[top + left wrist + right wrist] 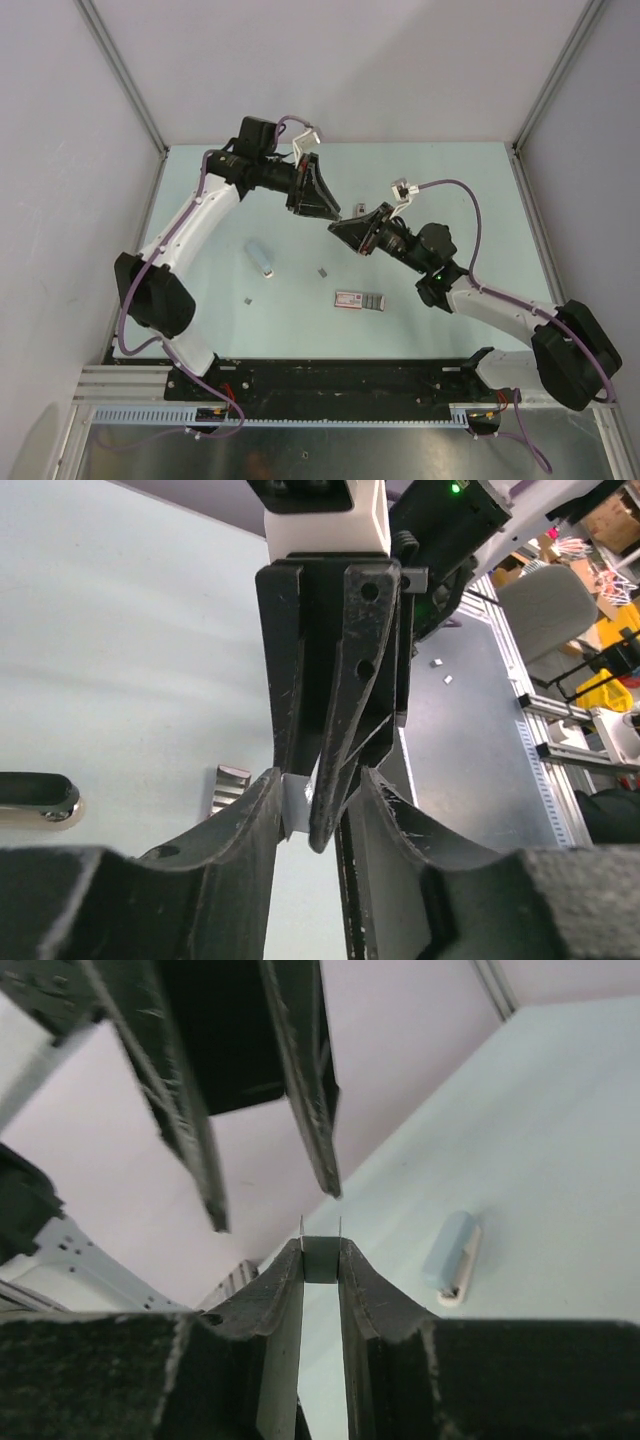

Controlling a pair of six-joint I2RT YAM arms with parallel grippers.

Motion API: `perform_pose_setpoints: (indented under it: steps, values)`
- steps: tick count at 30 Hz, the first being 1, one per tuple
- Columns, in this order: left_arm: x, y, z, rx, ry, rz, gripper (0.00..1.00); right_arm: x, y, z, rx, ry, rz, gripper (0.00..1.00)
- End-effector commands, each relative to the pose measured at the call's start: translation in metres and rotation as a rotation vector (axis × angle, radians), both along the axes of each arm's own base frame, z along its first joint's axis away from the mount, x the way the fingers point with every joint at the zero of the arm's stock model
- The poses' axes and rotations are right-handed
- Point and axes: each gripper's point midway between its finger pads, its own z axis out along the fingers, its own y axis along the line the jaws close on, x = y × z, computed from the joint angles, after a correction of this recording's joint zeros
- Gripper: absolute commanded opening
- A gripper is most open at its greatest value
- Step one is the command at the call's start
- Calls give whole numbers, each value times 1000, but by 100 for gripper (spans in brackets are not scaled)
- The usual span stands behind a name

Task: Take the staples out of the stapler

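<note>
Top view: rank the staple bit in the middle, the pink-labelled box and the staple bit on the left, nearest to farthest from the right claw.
1. Middle staple bit, just below the right claw in view.
2. Pink-labelled box, nearer the arm bases.
3. Left staple bit, far left.

I work over a pale mint-green table [440,190], matt and evenly lit, with only soft shadows on it. A plain lavender-grey left wall [60,120], far wall [340,60] and right wall [600,180] close it in, with aluminium posts [120,72] at the far corners. Along the near edge run a black base plate [340,380] and a slotted aluminium rail [330,422]. Past that rail stands a grey chair [545,610].
</note>
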Motion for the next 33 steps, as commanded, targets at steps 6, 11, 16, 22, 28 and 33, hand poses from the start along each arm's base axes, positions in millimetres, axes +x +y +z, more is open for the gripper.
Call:
perform_pose_setpoints:
  steps: [6, 11, 16, 22, 28, 33]
  values:
    - [19, 2, 14, 84, -79, 175, 73, 2, -14, -36, -221, 81, -73, 0]
    - [45, 3, -22, 215, -106, 314, 74, 6, -35, -69, -353, 177, -178, 0]
    - [45, -5, -94, 425, -230, 329, 69, 13, -95, -127, -554, 410, -453, 0]
    - [15, -17, -174, 596, -354, 204, 62, -11, -135, -173, -718, 604, -556, 0]
    - [18, -23, -208, 640, -425, 210, 58, -34, -133, -201, -796, 709, -584, 0]
    - [30, -26, -218, 644, -473, 265, 56, -38, -110, -195, -760, 660, -576, 0]
